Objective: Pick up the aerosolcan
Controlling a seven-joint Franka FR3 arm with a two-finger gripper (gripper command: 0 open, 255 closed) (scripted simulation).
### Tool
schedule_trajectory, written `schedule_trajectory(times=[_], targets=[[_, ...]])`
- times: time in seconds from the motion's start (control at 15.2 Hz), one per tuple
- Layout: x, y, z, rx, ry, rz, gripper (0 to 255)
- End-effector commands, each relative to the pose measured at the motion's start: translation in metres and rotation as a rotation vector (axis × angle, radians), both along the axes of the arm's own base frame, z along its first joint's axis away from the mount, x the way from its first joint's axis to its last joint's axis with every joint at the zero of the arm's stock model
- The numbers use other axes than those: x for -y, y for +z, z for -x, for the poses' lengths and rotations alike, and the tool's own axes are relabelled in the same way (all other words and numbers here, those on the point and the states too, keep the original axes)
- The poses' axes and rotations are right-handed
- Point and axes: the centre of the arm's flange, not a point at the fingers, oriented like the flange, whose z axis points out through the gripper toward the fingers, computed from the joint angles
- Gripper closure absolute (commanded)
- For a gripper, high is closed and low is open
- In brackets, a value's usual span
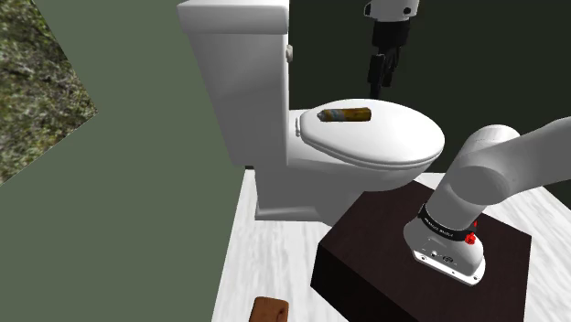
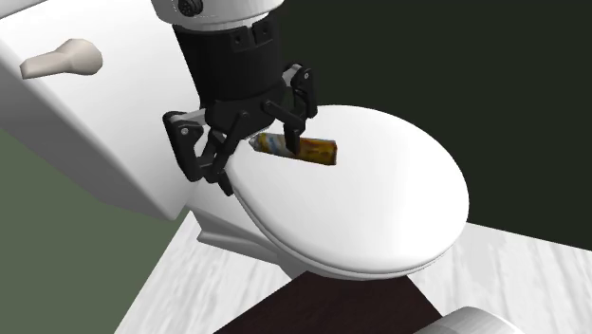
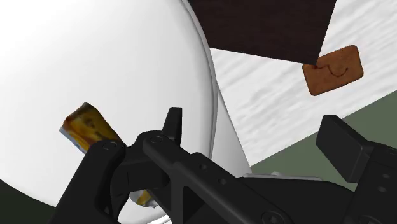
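The aerosol can (image 1: pixel 345 115), brown-gold with a blue band, lies on its side on the closed white toilet lid (image 1: pixel 393 142). My black gripper (image 1: pixel 382 69) hangs in the air above the lid, up and to the right of the can in the shoulder view. In the second exterior view the gripper (image 2: pixel 254 133) is open, its fingers spread apart with nothing between them, and the can (image 2: pixel 302 147) lies below and just beyond them. Seen from the wrist, the can (image 3: pixel 86 126) is partly hidden behind the gripper (image 3: pixel 257 137) body, off to the side of one finger.
The toilet tank (image 1: pixel 233 73) with its flush lever (image 2: pixel 62 60) rises behind the lid. My dark stand (image 1: pixel 384 247) sits on the pale floor in front of the bowl. A small brown object (image 1: pixel 271 311) lies on the floor. A green wall (image 1: pixel 110 210) closes the shoulder view's left.
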Motion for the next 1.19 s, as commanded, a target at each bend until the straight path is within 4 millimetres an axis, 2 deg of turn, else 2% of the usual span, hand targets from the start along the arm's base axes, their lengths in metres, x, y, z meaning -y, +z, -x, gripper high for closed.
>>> schedule_trajectory(times=[0.0,0.53,1.12], targets=[[0.0,0.0,0.0,0.0,0.0,0.0,0],[0.056,-0.063,-0.047,0.039,0.201,0.039,0],[0.11,-0.128,-0.115,0.083,0.427,0.083,0]])
